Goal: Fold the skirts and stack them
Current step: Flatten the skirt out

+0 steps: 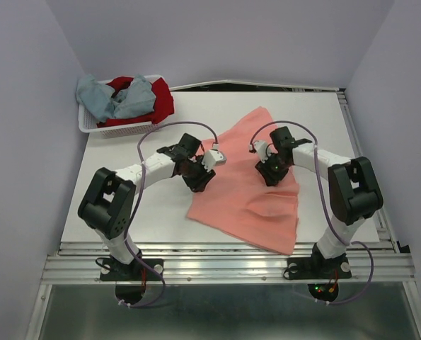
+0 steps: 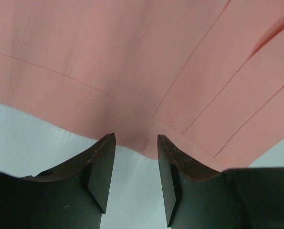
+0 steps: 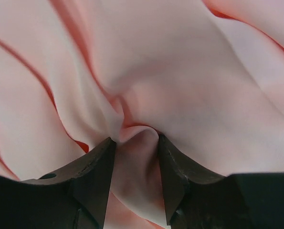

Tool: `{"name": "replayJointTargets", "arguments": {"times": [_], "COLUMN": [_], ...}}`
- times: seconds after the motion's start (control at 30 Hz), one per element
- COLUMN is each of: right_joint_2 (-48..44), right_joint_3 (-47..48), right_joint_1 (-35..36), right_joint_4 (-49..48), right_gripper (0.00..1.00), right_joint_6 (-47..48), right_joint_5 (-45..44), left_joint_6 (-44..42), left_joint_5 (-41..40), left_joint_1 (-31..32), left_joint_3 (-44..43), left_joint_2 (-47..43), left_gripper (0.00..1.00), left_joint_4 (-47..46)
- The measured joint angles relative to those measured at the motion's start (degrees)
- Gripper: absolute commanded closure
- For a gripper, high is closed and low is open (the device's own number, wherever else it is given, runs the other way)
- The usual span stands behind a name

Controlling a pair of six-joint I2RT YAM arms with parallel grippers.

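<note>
You have one white table (image 1: pixel 125 205) carrying three skirts: one salmon-pink skirt (image 1: pixel 249 191) spread flat at the centre, and one dark red skirt (image 1: pixel 160 99) and one blue-grey skirt (image 1: pixel 114 99) heaped in the single white basket (image 1: pixel 90 126) at the far left. Your two grippers both sit on the pink one. The left gripper (image 2: pixel 136 143) is released, straddling its hem; the right gripper (image 3: pixel 136 143) is closing on a raised fold.

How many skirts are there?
3. The salmon-pink skirt lies spread on the table between the arms. The blue-grey skirt and dark red skirt are heaped in the white basket; more could be hidden underneath.
</note>
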State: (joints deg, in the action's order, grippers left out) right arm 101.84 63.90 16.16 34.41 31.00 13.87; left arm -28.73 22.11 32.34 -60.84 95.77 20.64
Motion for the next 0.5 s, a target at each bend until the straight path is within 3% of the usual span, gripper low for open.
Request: {"name": "replayJointTargets", "arguments": {"times": [0.23, 0.33, 0.5], "right_joint_2": [-2.14, -2.14, -2.49], "right_joint_3": [-1.70, -1.68, 1.60], "right_joint_1": [7.89, 8.07, 7.15], "right_joint_4": [4.68, 8.48, 14.21], "right_gripper": [0.63, 0.57, 0.35], "right_joint_6": [-1.77, -2.34, -2.54], "right_joint_5": [4.81, 8.61, 11.63], "left_joint_6": [-0.76, -0.94, -1.09], "left_joint_5": [0.35, 0.52, 4.79], "left_joint_1": [-3.15, -4.81, -9.97], "left_joint_3": [-4.39, -8.11, -14.14], "left_joint_2": [2.23, 4.22, 7.08], "left_gripper": [0.47, 0.47, 0.43], "left_joint_4": [1.16, 1.66, 3.54]}}
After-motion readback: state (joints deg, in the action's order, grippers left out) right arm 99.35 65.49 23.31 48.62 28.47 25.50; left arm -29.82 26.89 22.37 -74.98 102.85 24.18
